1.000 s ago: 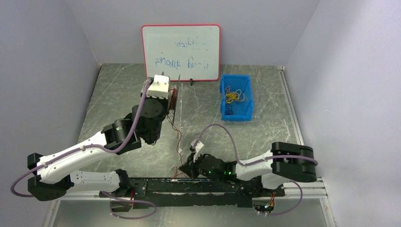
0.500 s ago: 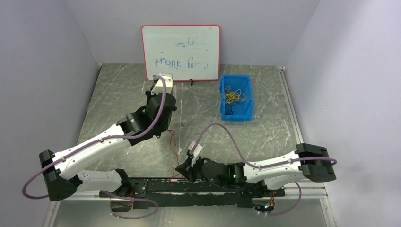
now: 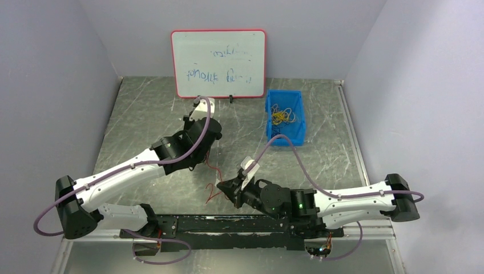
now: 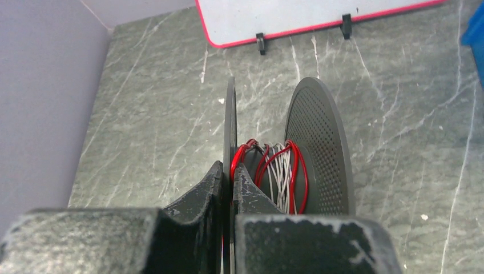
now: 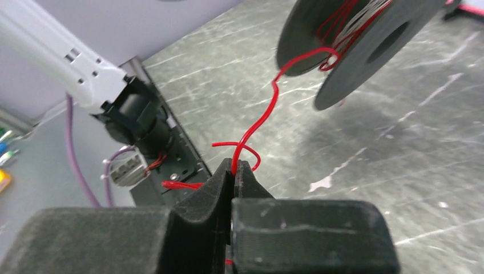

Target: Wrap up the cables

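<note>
Open table [image 4: 399, 142] ahead of my left gripper [image 4: 227, 182], whiteboard [image 4: 297, 14] beyond, blue bin [image 4: 476, 34] rightward, red wire [image 5: 259, 123] strung from spool [image 4: 319, 142] to my right gripper [image 5: 233, 171].

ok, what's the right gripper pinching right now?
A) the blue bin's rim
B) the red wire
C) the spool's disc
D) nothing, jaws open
B. In the right wrist view, the right gripper has its jaws shut on the red wire. The wire runs up from there to the spool, and the left gripper clamps that spool by one disc.
</note>
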`<state>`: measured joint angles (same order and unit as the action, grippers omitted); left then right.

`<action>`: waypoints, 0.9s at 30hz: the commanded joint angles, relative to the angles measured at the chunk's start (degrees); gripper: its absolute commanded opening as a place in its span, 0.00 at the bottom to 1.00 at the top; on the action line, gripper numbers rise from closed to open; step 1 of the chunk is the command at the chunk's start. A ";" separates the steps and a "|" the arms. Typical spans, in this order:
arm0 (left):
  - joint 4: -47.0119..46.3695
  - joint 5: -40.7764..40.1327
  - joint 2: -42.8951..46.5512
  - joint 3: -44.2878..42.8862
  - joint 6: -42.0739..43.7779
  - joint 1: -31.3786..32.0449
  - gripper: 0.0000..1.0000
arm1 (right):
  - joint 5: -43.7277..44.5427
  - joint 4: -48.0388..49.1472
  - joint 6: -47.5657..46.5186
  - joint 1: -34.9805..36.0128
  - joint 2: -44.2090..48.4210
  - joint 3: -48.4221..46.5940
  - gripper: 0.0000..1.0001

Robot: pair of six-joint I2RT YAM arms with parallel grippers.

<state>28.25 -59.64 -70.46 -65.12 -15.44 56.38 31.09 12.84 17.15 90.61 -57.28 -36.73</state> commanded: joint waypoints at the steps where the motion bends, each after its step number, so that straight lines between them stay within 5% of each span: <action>1: 0.28 3.25 1.72 1.13 -1.42 -0.26 0.07 | 9.40 -6.73 -6.84 -0.02 2.72 -4.10 0.00; 6: 0.37 8.13 3.61 2.19 0.59 -0.28 0.07 | 12.65 -12.91 -13.60 -3.68 4.91 -8.00 0.00; 14: -0.08 17.55 6.85 3.21 6.22 -0.20 0.07 | 4.06 -19.08 -20.86 -19.72 5.30 -11.88 0.00; 27: 5.14 31.40 12.09 4.58 12.97 0.49 0.07 | 1.20 -15.01 -26.53 -35.57 -3.52 -14.38 0.00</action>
<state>32.34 -32.69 -61.23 -61.04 -5.85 56.64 33.82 -4.40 -7.81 58.39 -58.94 -48.58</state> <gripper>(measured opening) 0.098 0.021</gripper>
